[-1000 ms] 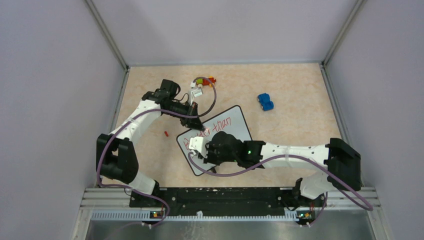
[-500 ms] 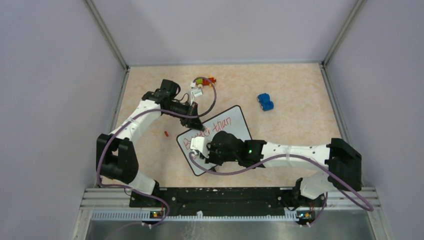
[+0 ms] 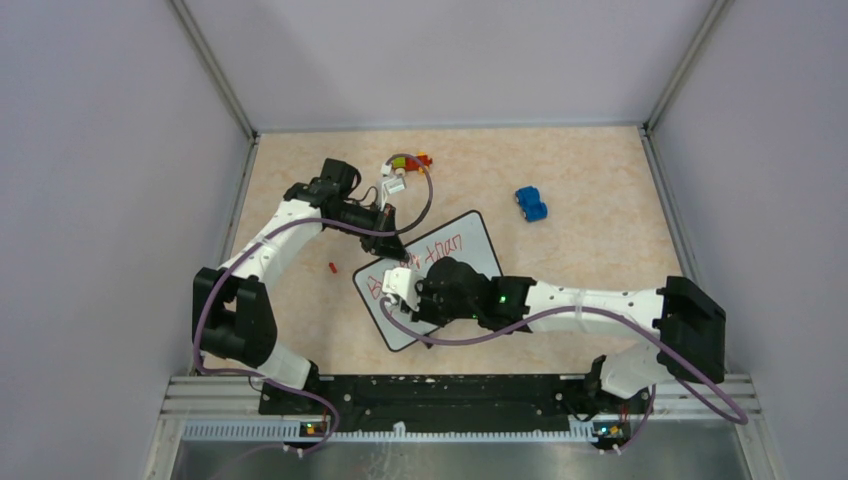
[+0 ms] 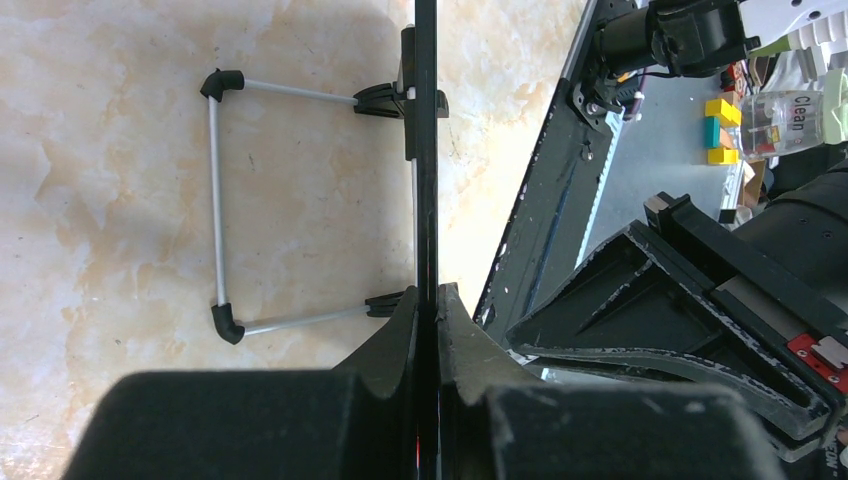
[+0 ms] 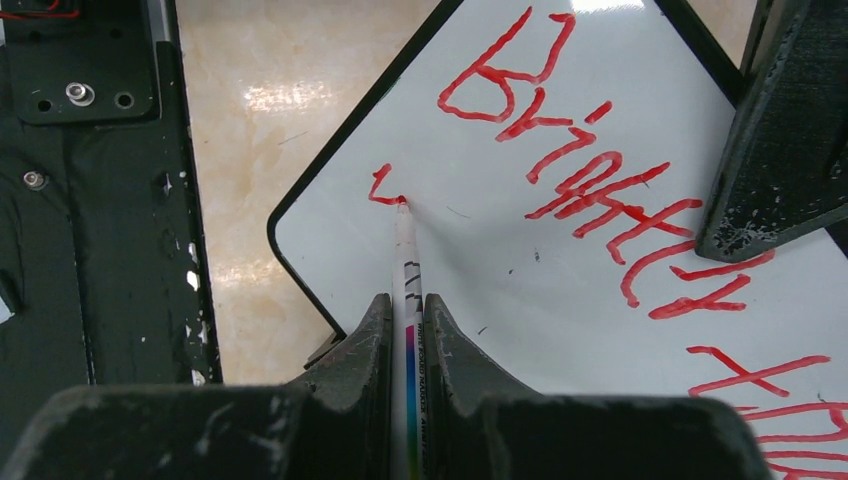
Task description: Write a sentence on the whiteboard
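left end effector (image 4: 427, 303) grips whiteboard (image 4: 425, 100) | right end effector (image 5: 407, 306): marker (image 5: 405, 250) touching it

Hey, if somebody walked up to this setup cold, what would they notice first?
The red script, "Brighter than", slants across the whiteboard mid-table. The right gripper presses a marker onto a short red stroke beneath it, while the left gripper pinches the board's edge. A blue toy car sits farther back, right.
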You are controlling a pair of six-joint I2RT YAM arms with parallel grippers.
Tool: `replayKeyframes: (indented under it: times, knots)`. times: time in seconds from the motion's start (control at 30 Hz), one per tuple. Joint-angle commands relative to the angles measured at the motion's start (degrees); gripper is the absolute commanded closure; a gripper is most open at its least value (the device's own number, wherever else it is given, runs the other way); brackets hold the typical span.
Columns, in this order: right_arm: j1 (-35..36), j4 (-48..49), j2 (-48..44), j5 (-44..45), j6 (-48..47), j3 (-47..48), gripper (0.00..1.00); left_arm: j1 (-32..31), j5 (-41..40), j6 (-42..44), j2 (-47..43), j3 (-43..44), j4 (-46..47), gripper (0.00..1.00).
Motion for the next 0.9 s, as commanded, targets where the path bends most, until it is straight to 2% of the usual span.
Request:
replayKeyframes:
  times: [0.0, 0.87]
  knots:
    - [-1.0, 0.8, -1.7, 1.8, 0.1, 4.1, 1.0, -0.6, -0.4, 0.7, -0.6, -0.9, -0.6, 1.0]
    - [0.6, -2.9, -1.3, -2.0, -1.0, -0.5, 1.0, -0.6, -0.4, 0.8, 0.2, -0.9, -0.6, 1.0]
